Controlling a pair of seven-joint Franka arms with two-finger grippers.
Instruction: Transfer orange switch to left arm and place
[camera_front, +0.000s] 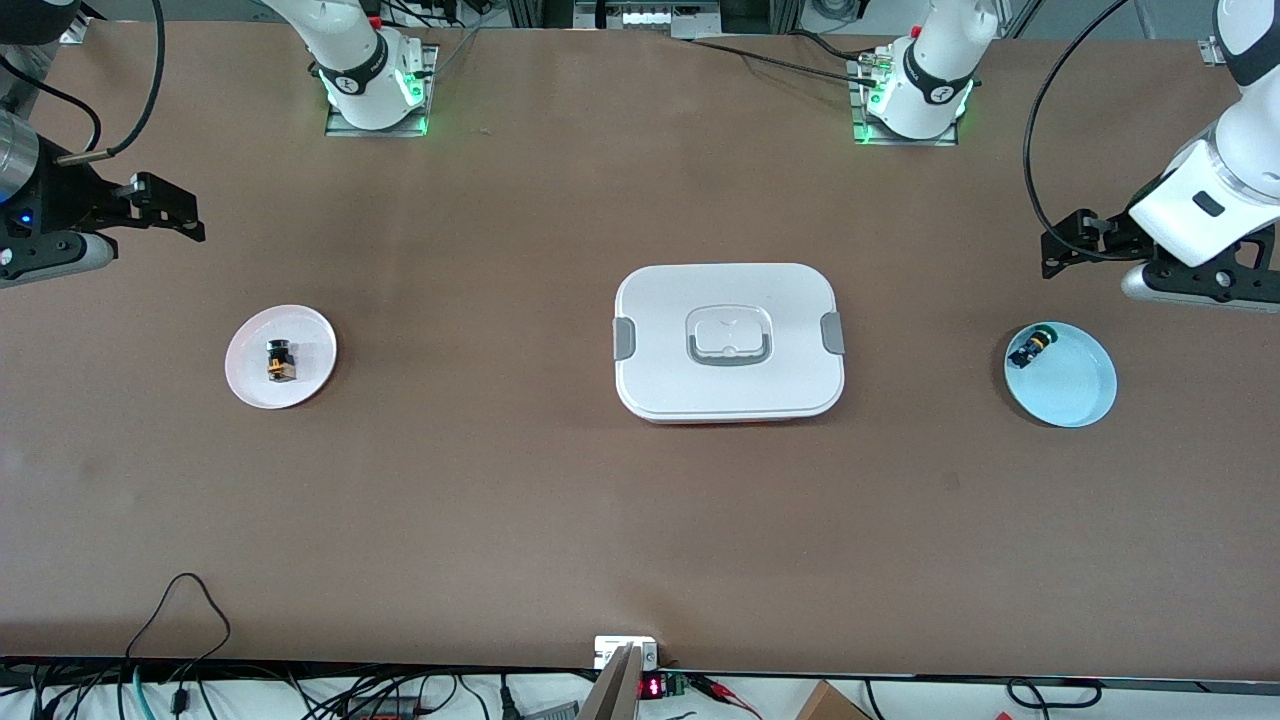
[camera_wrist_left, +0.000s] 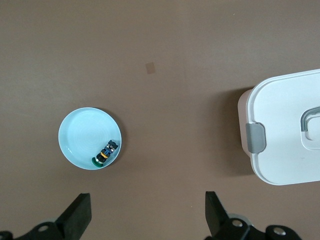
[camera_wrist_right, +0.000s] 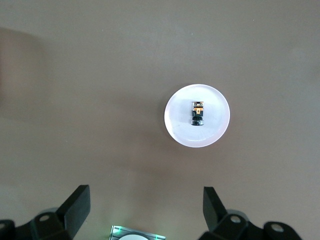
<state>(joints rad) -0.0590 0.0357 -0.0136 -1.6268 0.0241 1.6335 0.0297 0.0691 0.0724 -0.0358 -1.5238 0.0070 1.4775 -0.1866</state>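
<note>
While both arms hang high at the table's ends, the front view shows the tiny black-and-orange switch (camera_front: 280, 361) lying on a round pink plate (camera_front: 248, 380) toward the right arm's end, with the right arm's black two-finger gripper (camera_front: 175, 213) over bare brown tabletop (camera_front: 480, 500) near that plate, fingers spread and holding nothing. At mid-table sits the large white rounded-rectangular lidded box (camera_front: 729, 342) with grey side clips, well apart from both plates, with wide open tabletop all around it. Toward the left arm's end a round pale-blue plate (camera_front: 1075, 385) carries a small black part with blue and green bits (camera_front: 1031, 348) near its rim; the left arm's black gripper (camera_front: 1070, 245) hangs over the table just by that plate, and both arms are cut off by the picture's edges. Through the left wrist view, the left gripper's fingers (camera_wrist_left: 76, 216) stand wide apart and empty, the blue plate and one clipped end of the box showing below, the box cut by the frame. Through the right wrist view, the right gripper's fingers (camera_wrist_right: 75, 207) are likewise parted, the switch lying on the pink plate below them, its detail hard to make out.
</note>
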